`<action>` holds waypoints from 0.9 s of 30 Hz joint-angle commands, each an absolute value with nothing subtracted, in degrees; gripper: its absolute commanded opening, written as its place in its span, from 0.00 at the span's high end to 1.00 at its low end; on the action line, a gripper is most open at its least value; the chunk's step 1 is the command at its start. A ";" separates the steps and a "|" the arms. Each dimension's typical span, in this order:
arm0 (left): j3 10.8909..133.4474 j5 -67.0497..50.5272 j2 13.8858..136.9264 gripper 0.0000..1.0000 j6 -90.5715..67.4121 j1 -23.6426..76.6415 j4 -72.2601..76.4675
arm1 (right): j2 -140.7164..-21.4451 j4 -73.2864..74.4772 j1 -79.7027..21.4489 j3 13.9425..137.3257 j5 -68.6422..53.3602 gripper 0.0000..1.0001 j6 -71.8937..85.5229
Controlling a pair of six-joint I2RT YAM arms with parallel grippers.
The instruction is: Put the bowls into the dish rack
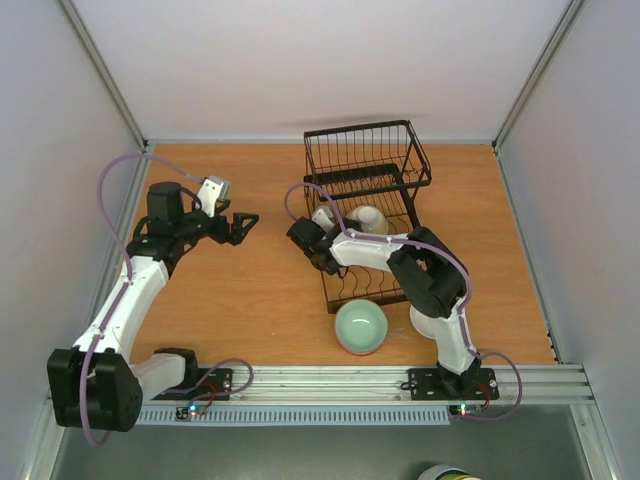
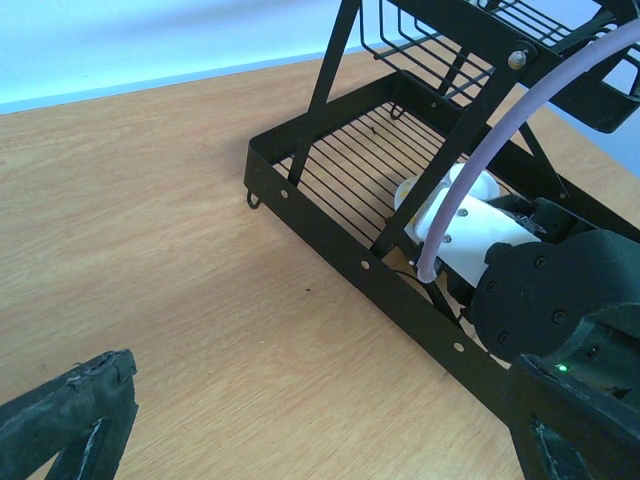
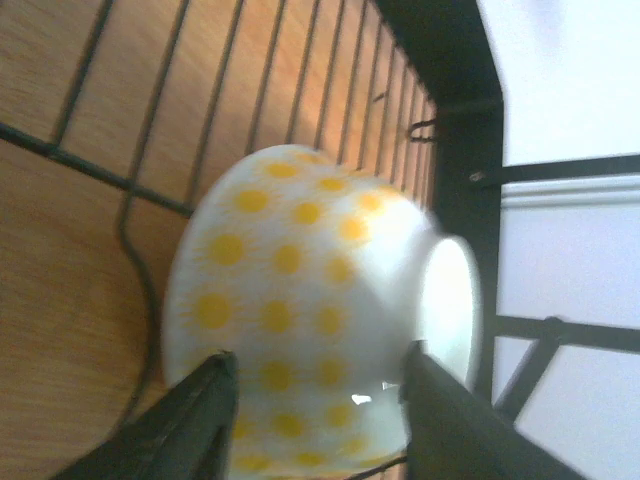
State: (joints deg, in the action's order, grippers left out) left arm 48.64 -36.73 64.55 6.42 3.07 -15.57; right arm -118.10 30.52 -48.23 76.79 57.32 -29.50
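Right jaws astride yellow-dotted bowl point(image 3: 300, 290) in dish rack point(image 3: 455, 60), grip unclear | left jaws released

The top external view looks steeply down from high behind the near edge of the table point(image 1: 250, 300), which lies at 6 o'clock. It takes in the whole surface, with the dish rack point(image 1: 365, 160) toward 12 to 1 o'clock. The left wrist view sits high over the wood and faces across it to the rack's lower tray at 1 to 3 o'clock, where the right arm point(image 2: 550, 290) reaches in. The right wrist view is very close, filled by a yellow-dotted bowl point(image 3: 300, 290) on the rack wires. All three views share the rack.
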 commanded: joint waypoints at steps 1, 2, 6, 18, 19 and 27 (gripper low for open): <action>48.34 -37.35 64.34 0.01 6.24 2.81 -13.00 | -118.75 31.24 -48.03 75.62 51.77 0.61 -28.24; 48.34 -37.38 64.34 0.01 6.24 2.75 -12.93 | -118.37 31.06 -48.00 75.45 51.95 0.65 -28.17; 48.34 -37.32 64.25 0.01 6.24 2.72 -12.94 | -116.94 30.82 -47.99 74.90 52.42 0.77 -27.91; 48.38 -37.42 64.23 0.01 6.24 2.70 -13.00 | -110.71 32.41 -48.51 71.50 51.80 0.24 -29.65; 48.35 -37.44 64.20 0.01 6.24 2.68 -12.95 | -110.27 32.79 -48.59 71.35 51.77 0.21 -29.97; 48.34 -37.45 63.89 0.01 6.24 2.62 -13.01 | -109.25 30.08 -48.65 70.02 50.72 0.14 -35.93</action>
State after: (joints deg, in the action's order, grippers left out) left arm 48.64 -36.75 64.55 6.42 2.96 -15.59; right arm -110.32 31.46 -48.29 70.52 51.53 -31.90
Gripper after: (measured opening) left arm 0.995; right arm 0.848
